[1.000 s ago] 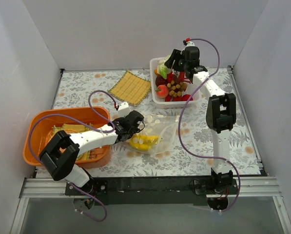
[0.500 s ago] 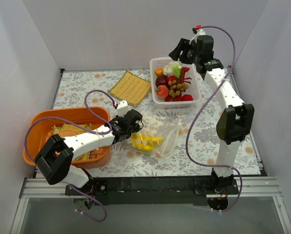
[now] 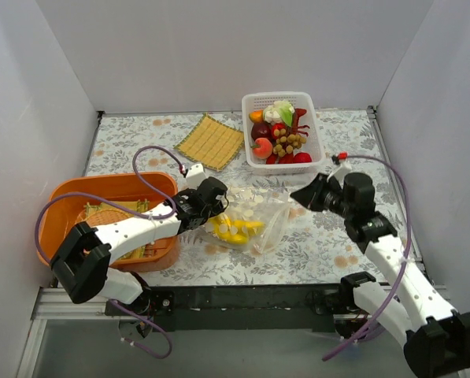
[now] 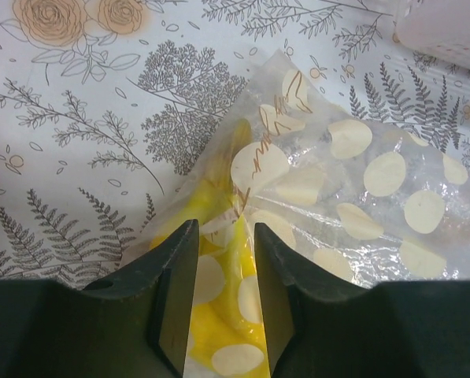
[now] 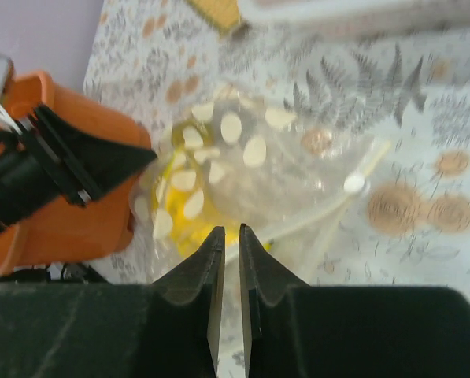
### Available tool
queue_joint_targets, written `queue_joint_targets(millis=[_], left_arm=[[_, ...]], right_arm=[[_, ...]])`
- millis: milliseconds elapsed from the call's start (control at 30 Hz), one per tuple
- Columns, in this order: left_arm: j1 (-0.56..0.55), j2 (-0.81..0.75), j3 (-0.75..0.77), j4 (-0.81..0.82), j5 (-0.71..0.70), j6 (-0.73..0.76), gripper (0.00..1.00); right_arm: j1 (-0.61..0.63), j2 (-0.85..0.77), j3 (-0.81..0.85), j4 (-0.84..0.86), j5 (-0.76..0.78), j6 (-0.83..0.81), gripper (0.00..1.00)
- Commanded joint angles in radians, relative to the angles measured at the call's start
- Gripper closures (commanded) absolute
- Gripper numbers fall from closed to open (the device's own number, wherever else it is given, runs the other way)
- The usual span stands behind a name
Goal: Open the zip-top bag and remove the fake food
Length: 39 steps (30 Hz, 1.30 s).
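Part open over zip-top bag (image 3: 264, 211) at its 9 o'clock edge: left tool (image 3: 216, 206); yellow banana bunch (image 3: 235, 230) inside. Closed, empty: right tool (image 3: 299, 194), at bag's 2 o'clock, above desk (image 3: 321, 236).

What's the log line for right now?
left gripper: part open over zip-top bag | right gripper: shut, empty | banana bunch: inside bag

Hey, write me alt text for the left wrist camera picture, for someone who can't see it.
The left gripper's dark jaws stand apart over the clear, white-dotted zip-top bag, with a yellow banana bunch inside. The bag lies on a floral tablecloth.
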Motion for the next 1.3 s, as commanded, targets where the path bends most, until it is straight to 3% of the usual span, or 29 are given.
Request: queue_joint_targets(millis=[0,233,500,600,733,900,1100,1200,1267], left_arm=[[0.002,-0.076,0.007,-0.054,0.031,-0.044,0.67],[0.0,-0.055,0.021,-0.097,-0.013,-0.091,0.61],[-0.027,-0.036,0.119,-0.062,0.077,0.051,0.5],[-0.032,-0.001,0.168,-0.134,0.016,0.019,0.45],[-0.032,0.034,0.171,-0.159,-0.035,-0.004,0.47],[-0.029,0.12,0.185,-0.214,-0.093,-0.036,0.42],[-0.031,0.107,0.113,-0.168,-0.052,-0.059,0.36],[-0.029,0.099,0.07,-0.116,-0.038,-0.059,0.37],[-0.031,0.093,0.047,-0.079,-0.027,-0.061,0.44]], right_arm=[[0.042,-0.127,-0.175,0.094,-0.076,0.094,0.81],[0.128,-0.058,-0.278,0.246,-0.081,0.136,0.84],[0.163,0.006,-0.32,0.315,0.002,0.167,0.88],[0.185,0.058,-0.318,0.347,-0.004,0.171,0.89],[0.203,0.095,-0.349,0.427,-0.012,0.199,0.89],[0.209,0.131,-0.36,0.465,-0.013,0.208,0.82],[0.221,0.161,-0.369,0.504,-0.016,0.204,0.61],[0.238,0.187,-0.372,0.527,-0.012,0.207,0.59],[0.244,0.197,-0.372,0.539,-0.012,0.208,0.58]])
